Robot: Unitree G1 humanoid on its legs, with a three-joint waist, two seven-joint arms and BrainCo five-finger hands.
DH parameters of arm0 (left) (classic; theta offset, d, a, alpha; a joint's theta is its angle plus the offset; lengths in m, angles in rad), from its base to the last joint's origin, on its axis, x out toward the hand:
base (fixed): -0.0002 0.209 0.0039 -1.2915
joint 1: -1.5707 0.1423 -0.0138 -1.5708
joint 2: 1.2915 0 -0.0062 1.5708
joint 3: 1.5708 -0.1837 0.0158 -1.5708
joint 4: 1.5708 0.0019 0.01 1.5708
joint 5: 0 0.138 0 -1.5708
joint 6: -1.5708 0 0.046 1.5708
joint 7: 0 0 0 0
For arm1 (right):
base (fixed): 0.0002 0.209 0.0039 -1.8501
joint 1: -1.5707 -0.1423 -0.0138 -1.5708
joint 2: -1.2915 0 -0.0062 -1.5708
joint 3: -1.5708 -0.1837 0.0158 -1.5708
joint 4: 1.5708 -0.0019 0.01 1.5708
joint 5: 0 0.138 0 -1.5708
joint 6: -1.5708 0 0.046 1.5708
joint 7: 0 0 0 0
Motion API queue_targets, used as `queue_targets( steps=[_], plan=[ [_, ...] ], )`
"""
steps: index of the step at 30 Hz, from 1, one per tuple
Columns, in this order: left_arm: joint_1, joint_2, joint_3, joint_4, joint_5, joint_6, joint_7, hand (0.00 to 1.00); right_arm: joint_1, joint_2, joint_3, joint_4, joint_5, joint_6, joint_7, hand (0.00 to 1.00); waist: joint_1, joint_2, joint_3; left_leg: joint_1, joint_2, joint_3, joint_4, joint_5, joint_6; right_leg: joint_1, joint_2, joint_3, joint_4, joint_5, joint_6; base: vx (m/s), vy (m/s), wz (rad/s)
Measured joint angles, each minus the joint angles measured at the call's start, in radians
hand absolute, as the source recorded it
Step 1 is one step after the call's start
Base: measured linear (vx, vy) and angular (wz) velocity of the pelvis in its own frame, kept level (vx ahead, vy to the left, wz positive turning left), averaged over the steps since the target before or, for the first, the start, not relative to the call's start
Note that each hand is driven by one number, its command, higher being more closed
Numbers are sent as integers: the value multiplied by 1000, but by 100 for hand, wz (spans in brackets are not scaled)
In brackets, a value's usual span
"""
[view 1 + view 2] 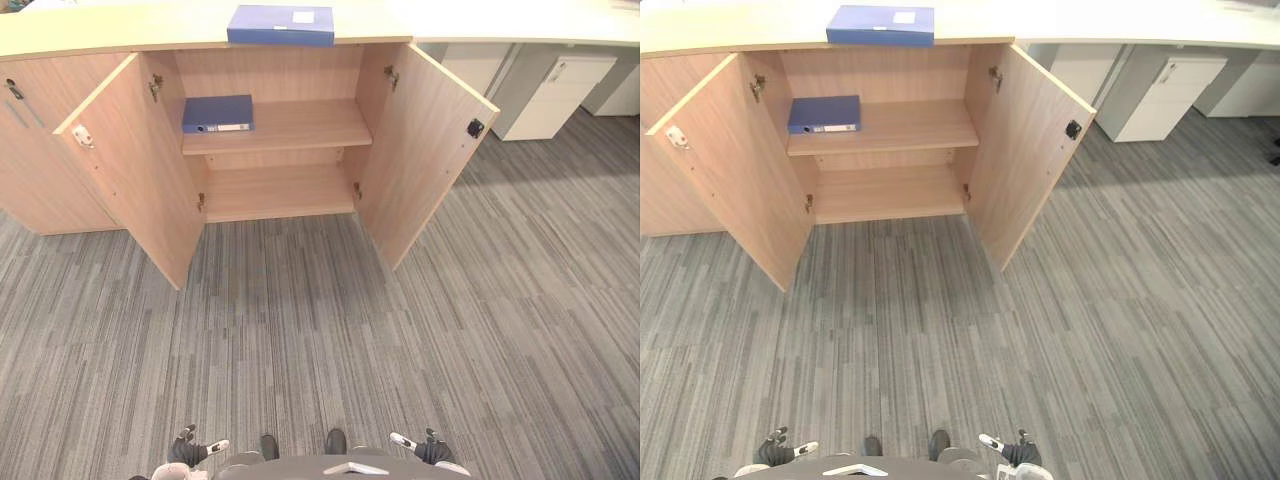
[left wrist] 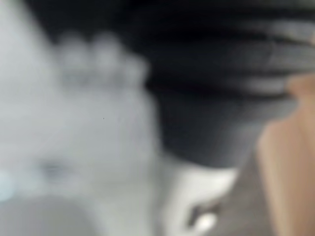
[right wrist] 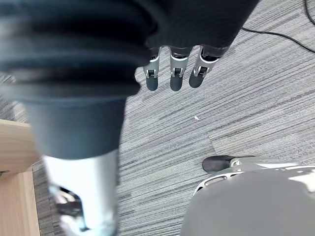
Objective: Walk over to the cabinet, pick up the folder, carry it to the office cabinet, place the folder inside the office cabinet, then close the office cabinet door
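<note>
A grey striped carpet floor [image 1: 320, 340] lies between the robot and a wooden office cabinet [image 1: 280, 190]. The cabinet stands under a long pale table [image 1: 120, 30], and its left door [image 1: 130, 160] and right door [image 1: 420, 150] are both wide open. A white drawer unit [image 1: 555, 95] stands further to the right.

A blue folder [image 1: 281, 24] lies flat on the table, just above the opening. A second blue folder [image 1: 218, 113] lies flat on the upper shelf [image 1: 300, 125], at its left end.

I judge that the folder on the table is the one to take. It looks stiff, flat and rather thick, probably smooth on its cover, so it may slide. Its front edge is near the table's edge, which seems the best place to pinch it, thumb under and fingers on top.

The robot is well apart from the cabinet. The right hand [image 1: 428, 449] hangs low at its side, its fingers [image 3: 173, 76] straight and relaxed, holding nothing. The left hand [image 1: 190, 450] is also low, open and empty.
</note>
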Motion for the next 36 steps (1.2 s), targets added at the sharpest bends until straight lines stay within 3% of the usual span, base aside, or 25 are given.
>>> queue_targets(
  steps=[8,23,30,34,36],
  plan=[
    [-53,-44,5,-3,-2,-24,15,0,-33,14,-20,0,-1,-1,-3,0,-16,-1,11,51,-6,38,-49,-4,-22,34,1,-4,-36,8,36,32,10,-8],
    [-71,-72,-3,0,8,-30,14,0,-50,13,-19,-1,-4,-8,-2,0,-24,2,34,70,-5,92,-57,-7,-25,34,3,26,-42,12,30,-56,-22,-9],
    [-72,-63,-7,-5,9,-31,15,0,-88,11,7,-2,-14,-7,2,0,-22,-4,40,61,-6,147,-57,-28,-6,-1,5,75,-32,6,34,-45,-8,-22],
    [-82,-56,-24,-18,9,-30,16,0,-126,35,21,-8,-14,-4,3,0,-24,-11,55,26,-8,155,-5,-71,7,-117,-23,71,178,-96,41,41,35,-10],
    [-81,-54,-35,-34,9,-31,21,0,-128,49,24,-30,-22,-3,6,0,-18,-9,74,30,-7,148,51,-126,14,-182,-61,30,399,-155,60,87,32,9]
  ],
)
